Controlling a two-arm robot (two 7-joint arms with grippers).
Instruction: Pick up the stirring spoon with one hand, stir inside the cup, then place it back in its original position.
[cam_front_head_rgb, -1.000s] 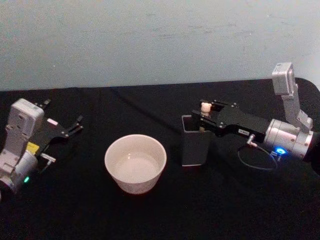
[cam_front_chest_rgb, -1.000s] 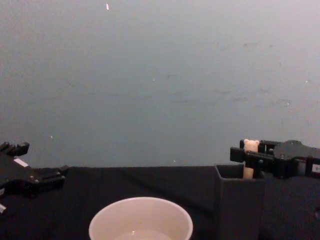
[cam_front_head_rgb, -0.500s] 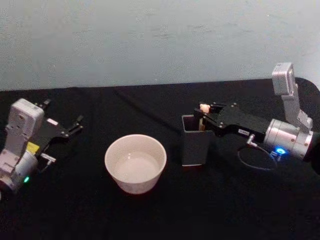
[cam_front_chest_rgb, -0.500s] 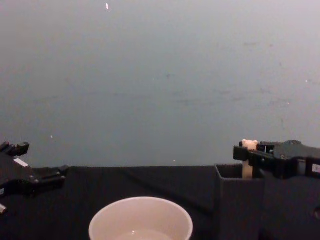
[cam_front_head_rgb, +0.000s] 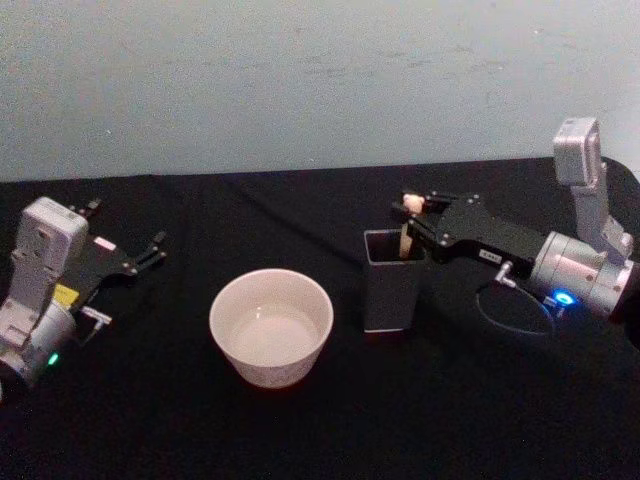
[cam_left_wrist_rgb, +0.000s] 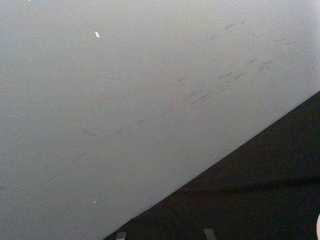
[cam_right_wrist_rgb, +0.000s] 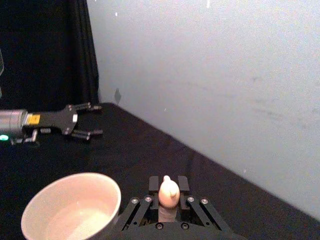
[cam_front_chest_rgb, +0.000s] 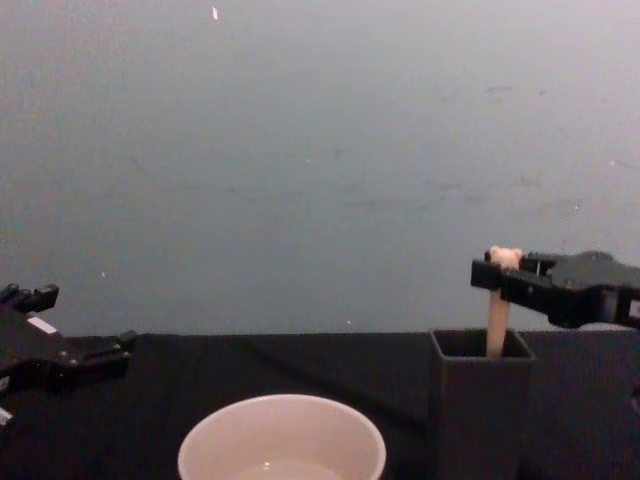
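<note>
Layout of the black-draped table (cam_front_head_rgb: 300, 440), read from the robot's left to its right. At the far left you find the left gripper (cam_front_head_rgb: 126, 224), idle well above the cloth with its two fingers spread wide and nothing between them. The chest view (cam_front_chest_rgb: 85, 320) shows it at the left edge, and the right wrist view (cam_right_wrist_rgb: 98, 120) shows it farther off.

Near the middle stands the wide, round cream-white cup (cam_front_head_rgb: 268, 368), upright and well apart from that gripper. Its plain rim appears in the chest view (cam_front_chest_rgb: 280, 400) and the right wrist view (cam_right_wrist_rgb: 115, 192).

Just to its right, close but not touching, you see the tall dark grey square-mouthed holder (cam_front_head_rgb: 388, 295), also upright (cam_front_chest_rgb: 478, 420).

Above the holder's mouth the right gripper (cam_front_head_rgb: 412, 212) reaches in from the right, its fingers closed narrowly on the slim beige-handled stirring spoon (cam_front_head_rgb: 404, 240), just under the tiny bear head (cam_right_wrist_rgb: 169, 192). The handle stands nearly upright (cam_front_chest_rgb: 495, 315) and its lower part runs down inside the holder, so you cannot see the metal bowl.
</note>
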